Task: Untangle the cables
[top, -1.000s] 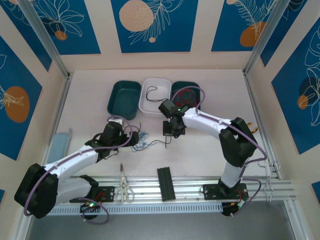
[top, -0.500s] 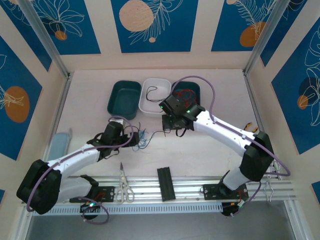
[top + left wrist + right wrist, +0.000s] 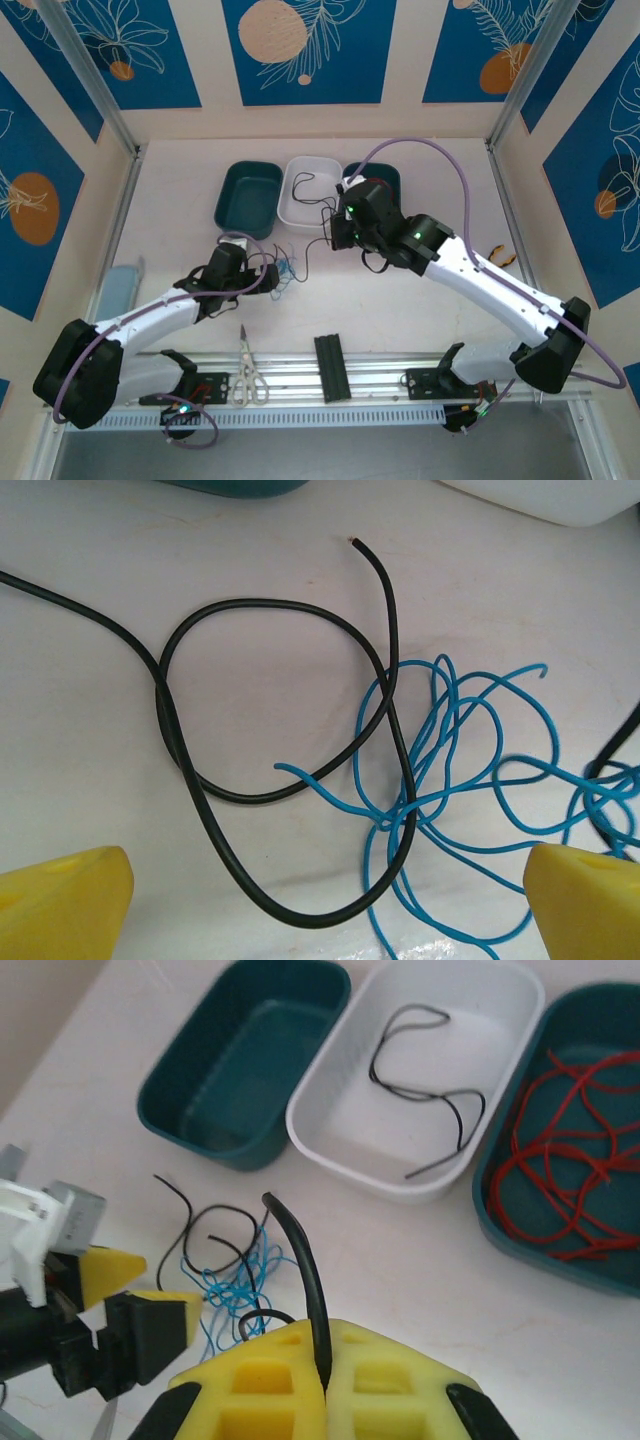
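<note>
**A:** What lies nearest to us?

**B:** On the metal rail at the near edge of the table [image 3: 420, 290] I see scissors [image 3: 247, 378], and to their right a black bar [image 3: 332, 367].

**A:** And the left arm?

**B:** The left end effector [image 3: 320, 900] is low over the table. Its yellow fingers [image 3: 60, 900] are spread as wide as they go, and nothing is held between them. Just in front of them lies the tangle. There is a blue cable [image 3: 450, 740] in many small loops and a looped black cable [image 3: 270, 605]. The black one crosses itself more than once and also crosses the blue one.

**A:** Does the right arm hold something?

**B:** Yes. The right end effector [image 3: 325, 1375] is pressed fully together on a held black cable [image 3: 300, 1260], and the free end of it stands up above the fingers. From above, a thin black line runs from this end effector down toward the blue tangle. The end effector hangs over the table, a little beyond the tangle and to its right.

**A:** And farther back?

**B:** There are three trays in a row, close side by side. On the left is a dark teal tray [image 3: 200, 1145]. In the middle is a white tray [image 3: 380, 1175] with a loose black cable [image 3: 420, 1055] lying curved inside. On the right is a second teal tray [image 3: 560, 1260] — the red cables [image 3: 560, 1160] lie there in loose loops.
</note>
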Tool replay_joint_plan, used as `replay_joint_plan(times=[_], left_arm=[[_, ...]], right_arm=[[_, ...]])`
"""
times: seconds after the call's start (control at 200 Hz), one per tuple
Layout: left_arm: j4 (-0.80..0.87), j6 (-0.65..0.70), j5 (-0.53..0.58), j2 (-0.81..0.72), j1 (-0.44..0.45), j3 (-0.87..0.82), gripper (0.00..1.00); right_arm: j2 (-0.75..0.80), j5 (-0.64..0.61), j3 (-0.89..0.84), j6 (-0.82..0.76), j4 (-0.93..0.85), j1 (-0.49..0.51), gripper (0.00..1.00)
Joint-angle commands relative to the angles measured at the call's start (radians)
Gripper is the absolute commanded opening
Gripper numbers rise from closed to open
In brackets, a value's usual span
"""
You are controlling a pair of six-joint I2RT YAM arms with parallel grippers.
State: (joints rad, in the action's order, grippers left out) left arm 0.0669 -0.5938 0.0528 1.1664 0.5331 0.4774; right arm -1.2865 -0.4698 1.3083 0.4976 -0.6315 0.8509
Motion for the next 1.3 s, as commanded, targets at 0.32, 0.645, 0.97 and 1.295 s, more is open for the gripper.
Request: replay_joint_plan(times=[0.32,0.645,0.97,1.295], left_arm=[[-0.013,0.023,-0.011,-0.025,-0.011,-0.011,1.00],[-0.013,0.025,-0.006,-0.036,-0.011,-0.010,1.00],[-0.003,0.015,-0.001,-0.067,-0.010,-0.006,1.00],[0.060,0.030,-0.002,-0.199,-0.011,0.024,1.00]], right_arm=[[0.070,0.003,0.111,-0.142,0.055,0.005,0.00],[0.066,0.001,0.203,-0.181,-0.054,0.002,0.00],[-0.012,-0.007,0.303,-0.162,-0.236,-0.021,0.00],[-0.084,-0.002,0.326,-0.149,-0.274,-0.022,0.00]])
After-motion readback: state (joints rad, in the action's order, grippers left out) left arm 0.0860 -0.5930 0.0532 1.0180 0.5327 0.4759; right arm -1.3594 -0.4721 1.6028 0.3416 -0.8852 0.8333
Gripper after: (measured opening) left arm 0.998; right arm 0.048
